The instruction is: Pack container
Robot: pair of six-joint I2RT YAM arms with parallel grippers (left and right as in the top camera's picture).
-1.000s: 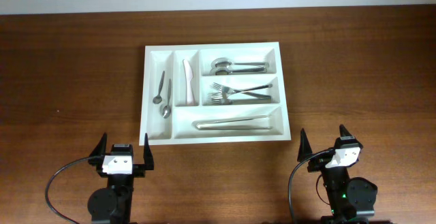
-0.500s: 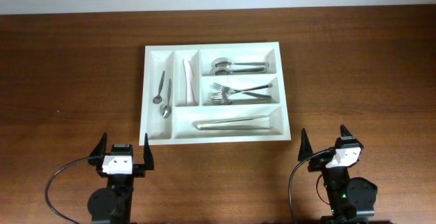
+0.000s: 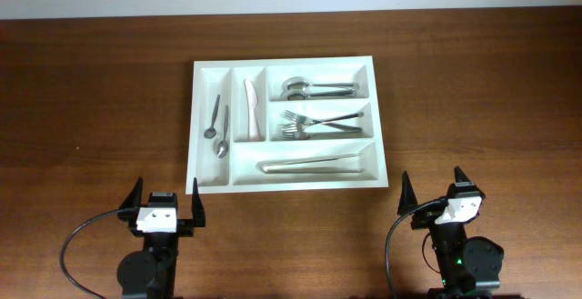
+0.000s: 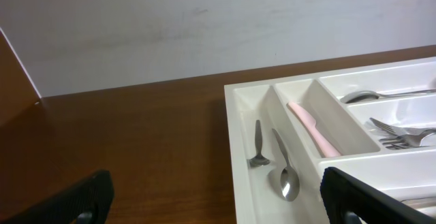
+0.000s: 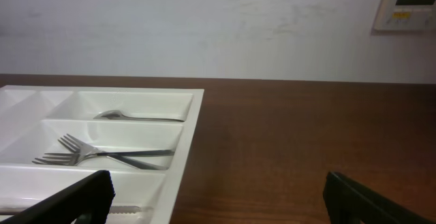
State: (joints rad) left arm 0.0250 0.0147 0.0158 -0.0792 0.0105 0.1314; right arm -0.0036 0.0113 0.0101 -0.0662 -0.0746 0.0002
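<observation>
the container, a white rectangular tray of smooth moulded plastic with rounded corners, is seen lying flat on the dark wood-grain counter, about midway between the left and right edges and closer to the far edge than the near one. its long axis is laid left to right, parallel to the far edge. the two narrow upright compartments are turned toward the left edge, the three long ones toward the right edge. all five compartments are shown in full only from overhead: two small metal spoons in the leftmost, a pale knife in the next, larger spoons in the far long one, forks in the middle one, metal tongs in the near one. a pinkish tint on the knife is brought out in the left wrist view alone. in the right wrist view only the tray's right-hand part is seen, with a wall panel beyond the far edge. the left gripper and right gripper are held by the near edge, clear of the tray. both are spread wide, with nothing between the dark fingers.
</observation>
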